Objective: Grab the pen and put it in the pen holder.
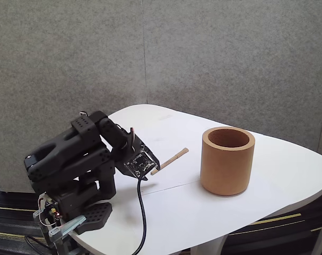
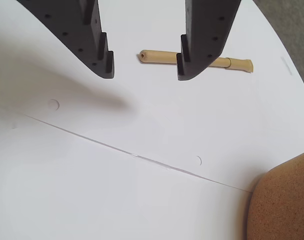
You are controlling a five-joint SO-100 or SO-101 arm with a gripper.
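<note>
The end effector (image 2: 145, 73) hangs spread above the bench (image 2: 141, 190), one finger (image 2: 204, 40) crossing over the pen (image 2: 162, 57); the holder (image 1: 227, 160) stands apart.

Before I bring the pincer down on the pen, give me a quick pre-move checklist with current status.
1. Pincer open: ok.
2. Pen lying flat on the table, free: ok.
3. Pen centred between the fingers: not ok; one finger overlaps it in the wrist view.
4. Pen holder upright, mouth unobstructed: ok.
5. Holder clear of the pen: ok.
6. Height above the pen: cannot tell.
</note>
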